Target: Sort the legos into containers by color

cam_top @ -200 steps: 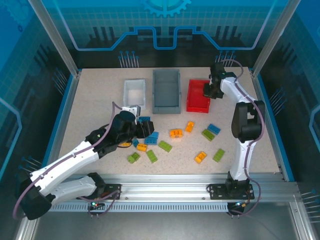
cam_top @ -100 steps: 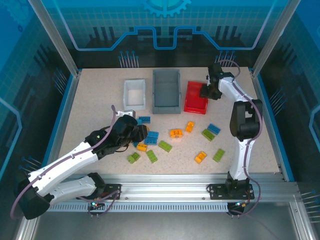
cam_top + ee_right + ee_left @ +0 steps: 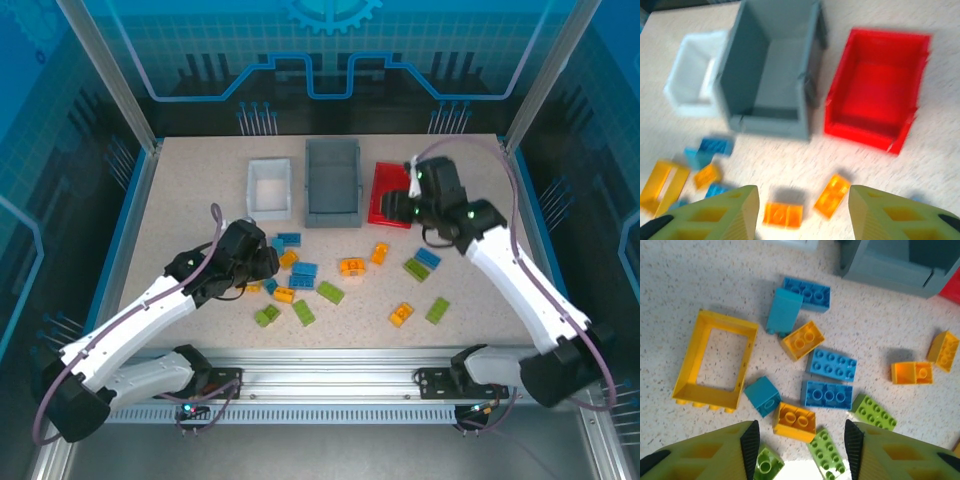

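Note:
Legos in blue, green and orange lie scattered mid-table, among them a blue brick [image 3: 289, 240], an orange brick [image 3: 352, 266] and a green brick [image 3: 330, 292]. My left gripper [image 3: 268, 262] hangs open above the left cluster. Below its jaws lie an orange brick [image 3: 795, 421] and a green brick [image 3: 827, 452], with the yellow open-frame piece [image 3: 715, 362] to their left. The containers stand in a row at the back: white [image 3: 269, 188], grey [image 3: 332, 182] and red [image 3: 382, 196]. My right gripper [image 3: 395, 207] hovers open at the red container's [image 3: 880, 85] near edge, holding nothing.
More bricks lie to the right: blue [image 3: 428, 257], green [image 3: 438, 310] and orange [image 3: 401, 314]. Metal posts and blue panels wall in the table. The right wrist view is blurred by motion.
My right arm has swung back from the far side of the red container toward the table's middle and its jaws have opened. My left gripper has drifted left and nearer.

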Motion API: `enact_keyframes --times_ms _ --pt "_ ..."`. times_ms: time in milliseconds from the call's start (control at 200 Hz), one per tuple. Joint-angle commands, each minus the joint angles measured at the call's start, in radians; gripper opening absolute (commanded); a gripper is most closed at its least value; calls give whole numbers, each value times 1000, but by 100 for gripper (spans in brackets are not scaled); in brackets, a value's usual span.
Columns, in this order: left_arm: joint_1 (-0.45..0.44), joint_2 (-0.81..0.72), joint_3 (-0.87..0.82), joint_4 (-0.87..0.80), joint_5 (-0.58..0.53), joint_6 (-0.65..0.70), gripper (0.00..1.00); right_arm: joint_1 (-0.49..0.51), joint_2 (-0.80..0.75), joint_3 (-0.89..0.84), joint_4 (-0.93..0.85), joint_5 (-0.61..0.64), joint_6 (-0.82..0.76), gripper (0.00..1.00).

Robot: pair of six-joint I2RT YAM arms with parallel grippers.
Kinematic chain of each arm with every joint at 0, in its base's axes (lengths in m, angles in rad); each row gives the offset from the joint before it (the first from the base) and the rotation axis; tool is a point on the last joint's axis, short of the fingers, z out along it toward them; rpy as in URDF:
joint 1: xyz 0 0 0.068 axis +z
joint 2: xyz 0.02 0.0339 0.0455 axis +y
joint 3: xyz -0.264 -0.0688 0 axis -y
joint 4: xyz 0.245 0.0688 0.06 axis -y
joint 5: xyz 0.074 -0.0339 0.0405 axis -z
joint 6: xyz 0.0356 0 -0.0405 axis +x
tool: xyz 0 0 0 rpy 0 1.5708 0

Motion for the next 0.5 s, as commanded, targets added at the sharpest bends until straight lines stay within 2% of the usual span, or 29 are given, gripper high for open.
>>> enact_keyframes --times_ms 0,105,260,495 --pt "6 36 6 -56 70 -10 51 116 -78 -128 -1 11 84 53" --pt "7 37 -42 -61 97 -58 50 291 -165 -229 13 42 122 56" --pt "-20 31 -130 -80 141 -148 52 465 -207 -329 28 63 202 59" --pt "-42 13 -262 -32 169 -320 56 596 -154 -398 96 60 246 59"
